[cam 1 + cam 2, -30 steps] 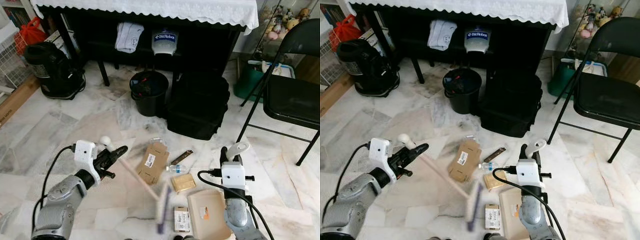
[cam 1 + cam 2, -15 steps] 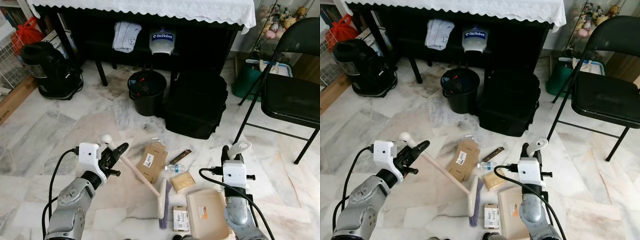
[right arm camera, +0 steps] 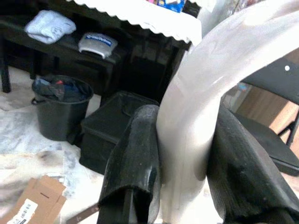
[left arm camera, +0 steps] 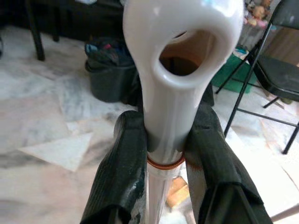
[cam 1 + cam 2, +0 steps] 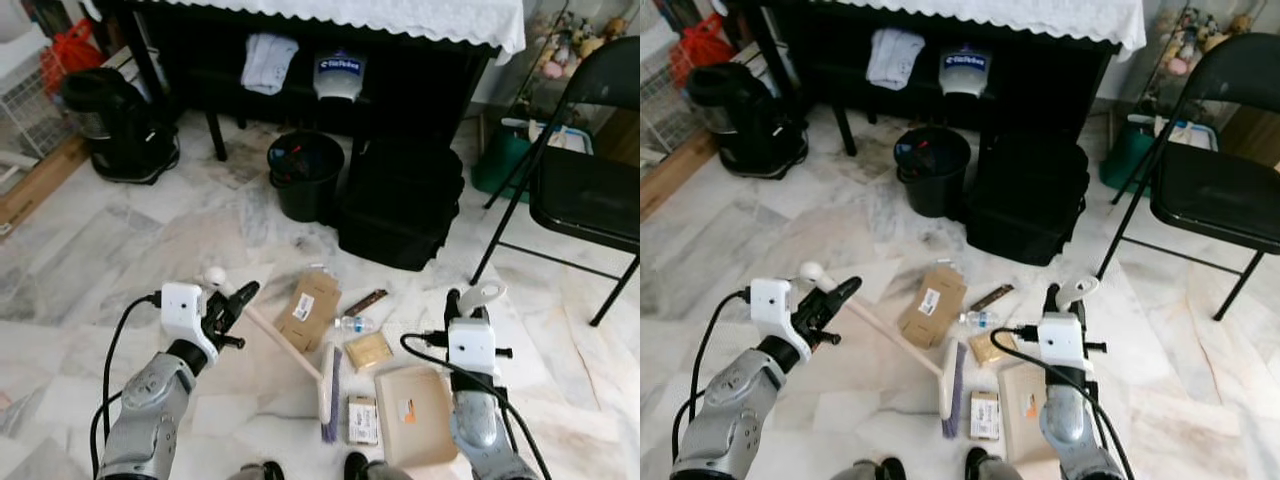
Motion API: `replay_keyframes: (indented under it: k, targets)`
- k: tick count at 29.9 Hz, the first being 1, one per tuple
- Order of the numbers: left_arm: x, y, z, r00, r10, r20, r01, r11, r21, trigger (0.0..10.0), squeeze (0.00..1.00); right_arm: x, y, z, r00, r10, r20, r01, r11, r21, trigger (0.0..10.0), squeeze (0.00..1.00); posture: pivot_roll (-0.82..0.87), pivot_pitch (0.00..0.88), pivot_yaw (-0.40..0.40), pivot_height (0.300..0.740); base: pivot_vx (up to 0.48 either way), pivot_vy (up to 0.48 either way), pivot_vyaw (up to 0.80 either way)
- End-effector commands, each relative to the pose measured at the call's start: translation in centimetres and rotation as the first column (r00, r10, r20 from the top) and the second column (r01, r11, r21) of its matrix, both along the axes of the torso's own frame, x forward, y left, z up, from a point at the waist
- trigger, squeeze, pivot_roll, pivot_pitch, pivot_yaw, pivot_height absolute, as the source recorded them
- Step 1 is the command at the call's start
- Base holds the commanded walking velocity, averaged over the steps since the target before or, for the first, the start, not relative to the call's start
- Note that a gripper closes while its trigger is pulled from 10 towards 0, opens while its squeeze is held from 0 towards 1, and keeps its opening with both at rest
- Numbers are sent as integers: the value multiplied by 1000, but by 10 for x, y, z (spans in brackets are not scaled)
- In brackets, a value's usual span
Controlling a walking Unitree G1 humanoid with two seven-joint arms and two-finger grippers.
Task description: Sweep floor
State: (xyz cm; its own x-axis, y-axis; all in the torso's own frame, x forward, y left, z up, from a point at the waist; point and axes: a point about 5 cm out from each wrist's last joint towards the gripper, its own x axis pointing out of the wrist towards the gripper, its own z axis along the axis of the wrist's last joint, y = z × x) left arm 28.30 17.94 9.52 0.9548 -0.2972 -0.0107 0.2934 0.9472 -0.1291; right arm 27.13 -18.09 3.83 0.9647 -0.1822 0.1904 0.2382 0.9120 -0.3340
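The left claw point(image 5: 238, 300) is clamped on the pale, rounded handle of the broom point(image 5: 290, 352), both black fingers point(image 4: 122, 177) pressed against the smooth plastic just below its looped end. From this claw the handle slopes down and toward the right claw to a long, narrow brush head point(image 5: 329, 392) with purple bristles, lying on the floor between the two arms.

The right claw point(image 5: 462, 305) is clamped on the curved white handle of the dustpan point(image 5: 418, 415), its fingers point(image 3: 135, 154) gripping either side. The beige tray of the dustpan lies flat on the floor below this claw, just beside the brush head.

A small printed box point(image 5: 362, 419) lies between brush head and dustpan. Beyond the brush head lie a flattened cardboard box point(image 5: 309, 309), a clear plastic bottle point(image 5: 353, 324), a tan packet point(image 5: 368, 351) and a dark bar-shaped wrapper point(image 5: 365, 300).

The floor point(image 5: 120, 240) is glossy grey-veined marble tile. Farther off stand a round black bin point(image 5: 306, 175), a black fabric case point(image 5: 402, 205) and a black folding chair point(image 5: 585, 170). At the far side a dark counter point(image 5: 400, 60) carries a white scalloped cloth point(image 5: 400, 15).
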Motion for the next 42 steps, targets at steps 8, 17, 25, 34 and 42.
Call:
replay_keyframes:
  k: [8,17,25,34,42]
  targets:
    - [1,-1,0,1000,14,15,-14,1000,6,10000,0,-4,-7,-7,999,-18,-43,17,1000,-20,10000,0,22,149,2,740,0,0,0]
    - [1,0,1,999,28,28,-28,999,23,10000,0,-4,-8,-5,999,-18,-36,17,1000,-22,10000,0,22,152,0,740,0,-125,0]
    - [2,0,1,999,38,31,-39,999,22,10000,0,-2,-10,-3,999,-18,-28,17,1000,-24,10000,0,18,160,-5,740,0,-285,0]
    - [2,0,0,998,45,31,-46,999,26,10000,0,-2,-10,-3,999,-14,-29,13,1000,-25,10000,0,16,167,-6,740,0,-283,0]
    - [3,2,0,997,64,35,-65,998,23,10000,0,0,-10,-1,1000,-10,-25,10,1000,-27,10000,0,15,173,-10,740,0,0,0]
